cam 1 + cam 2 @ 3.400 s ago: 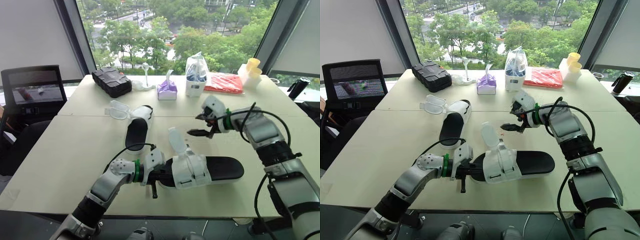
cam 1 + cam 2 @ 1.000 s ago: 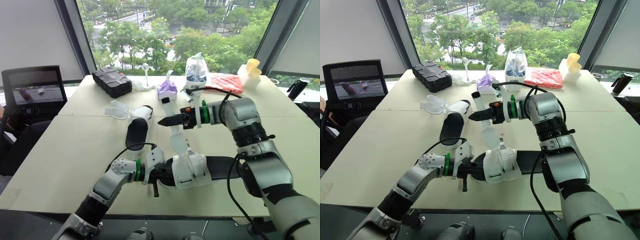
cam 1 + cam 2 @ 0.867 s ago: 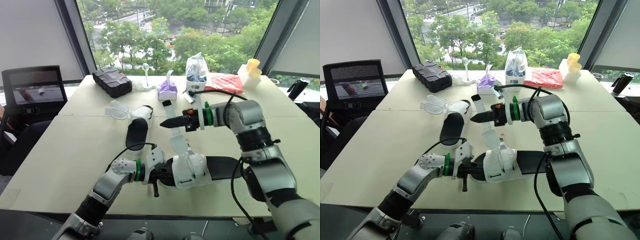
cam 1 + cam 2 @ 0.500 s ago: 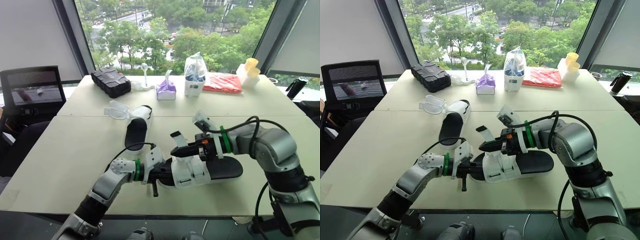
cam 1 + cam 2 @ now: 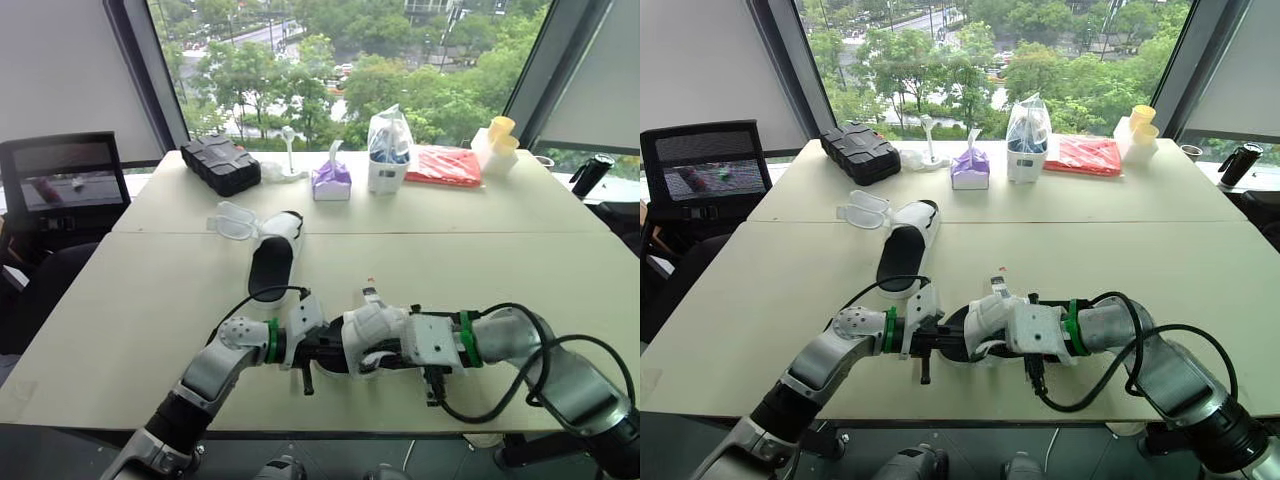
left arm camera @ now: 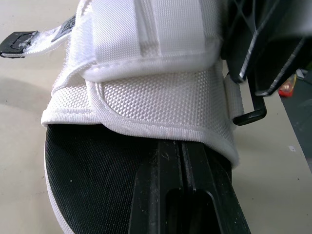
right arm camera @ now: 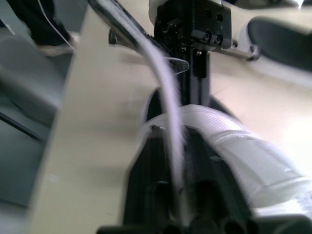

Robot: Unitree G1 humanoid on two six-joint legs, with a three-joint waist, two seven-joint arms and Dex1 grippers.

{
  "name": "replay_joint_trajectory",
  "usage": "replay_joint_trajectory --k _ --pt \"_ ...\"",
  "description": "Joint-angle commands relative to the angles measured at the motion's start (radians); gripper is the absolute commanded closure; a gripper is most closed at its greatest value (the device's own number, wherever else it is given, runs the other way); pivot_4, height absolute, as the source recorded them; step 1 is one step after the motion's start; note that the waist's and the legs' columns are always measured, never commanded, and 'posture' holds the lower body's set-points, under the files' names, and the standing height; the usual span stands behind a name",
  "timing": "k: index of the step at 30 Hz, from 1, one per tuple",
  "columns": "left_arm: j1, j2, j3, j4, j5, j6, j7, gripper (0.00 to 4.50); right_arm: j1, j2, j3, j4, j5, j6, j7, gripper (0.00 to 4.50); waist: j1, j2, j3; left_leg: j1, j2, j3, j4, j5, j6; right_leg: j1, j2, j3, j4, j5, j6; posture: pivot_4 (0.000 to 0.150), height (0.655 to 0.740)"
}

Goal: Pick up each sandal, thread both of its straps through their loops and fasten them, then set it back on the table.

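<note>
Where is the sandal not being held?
In the left eye view, the free sandal lies left of centre, between the black case and the left pincer.

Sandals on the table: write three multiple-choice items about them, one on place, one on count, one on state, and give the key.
1. Relative to the table, the near sandal is:
A) at its far edge
B) at its near edge, between the left claw and right claw
C) at its left corner

2. How many sandals are in view?
A) one
B) two
C) three

3. The far sandal's straps are:
A) fastened
B) cut off
C) lying open

Key:
1 B, both claws meet at it by the near edge.
2 B, one near and one far.
3 C, the straps splay flat beside it.
</note>
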Motion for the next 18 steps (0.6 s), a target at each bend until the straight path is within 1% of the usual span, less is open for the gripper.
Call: replay_joint_trajectory --k 1,2,4,5,6,10,13,14,16,18 --pt "0.033 0.019 -0.030 0.012 0.018 0.039 -0.006 4.50 0.045 -0.044 -0.034 0.048 -0.057 -0.207 0.014 2.17 0.002 0.000 0.000 0.000 0.000 0.000 0.000 0.000 0.000 0.000 0.000 0.000 0.000 0.000 0.000 0.150 0.7400" --pt "0.035 0.018 -0.031 0.008 0.017 0.042 -0.006 4.50 0.057 -0.059 -0.043 0.051 -0.060 -0.237 0.021 1.74 0.003 0.000 0.000 0.000 0.000 0.000 0.000 0.000 0.000 0.000 0.000 0.000 0.000 0.000 0.000 0.150 0.7400" --pt "0.038 0.017 -0.032 0.003 0.016 0.045 -0.005 4.50 0.082 -0.091 -0.061 0.048 -0.055 -0.276 0.036 0.64 0.003 0.000 0.000 0.000 0.000 0.000 0.000 0.000 0.000 0.000 0.000 0.000 0.000 0.000 0.000 0.150 0.7400" --pt "0.039 0.016 -0.033 0.001 0.016 0.047 -0.004 4.50 0.101 -0.111 -0.077 0.038 -0.044 -0.291 0.046 0.18 0.003 0.000 0.000 0.000 0.000 0.000 0.000 0.000 0.000 0.000 0.000 0.000 0.000 0.000 0.000 0.150 0.7400" --pt "0.039 0.016 -0.033 0.002 0.016 0.047 -0.004 4.50 0.123 -0.133 -0.094 0.025 -0.031 -0.303 0.058 0.07 0.004 0.000 0.000 0.000 0.000 0.000 0.000 0.000 0.000 0.001 0.000 0.000 0.000 0.000 0.000 0.150 0.7400" --pt "0.037 0.011 -0.031 0.006 0.015 0.050 -0.002 4.50 0.225 -0.232 -0.197 -0.018 0.043 -0.299 0.114 0.07 0.006 0.000 0.000 0.000 0.000 0.000 0.000 0.000 0.000 0.002 0.000 0.000 0.000 0.000 0.000 0.150 0.7400" --pt "0.036 0.007 -0.030 0.007 0.014 0.051 -0.001 4.50 0.265 -0.273 -0.261 -0.031 0.093 -0.271 0.135 0.07 0.004 0.000 0.000 0.000 0.000 -0.001 0.000 0.000 0.000 0.002 -0.001 0.000 -0.001 -0.001 -0.001 0.150 0.7400" --pt "0.035 0.005 -0.030 0.010 0.014 0.051 -0.001 4.50 0.272 -0.285 -0.285 -0.037 0.123 -0.237 0.145 0.07 0.003 0.000 0.000 0.000 0.000 -0.001 0.000 0.000 0.000 0.002 -0.001 0.000 -0.001 -0.001 -0.001 0.150 0.7400" --pt "0.032 0.001 -0.029 0.016 0.013 0.050 0.000 4.50 0.287 -0.310 -0.347 -0.066 0.235 -0.097 0.163 0.07 0.004 0.001 0.000 0.000 0.000 -0.001 0.001 0.000 0.000 0.003 -0.001 0.000 -0.001 -0.001 -0.001 0.150 0.7400" --pt "0.030 -0.002 -0.029 0.020 0.014 0.049 0.000 4.50 0.293 -0.328 -0.385 -0.086 0.299 0.003 0.177 0.07 0.004 0.001 0.000 0.000 0.000 -0.001 0.001 0.000 0.000 0.003 -0.001 0.000 0.000 -0.001 -0.001 0.150 0.7400"
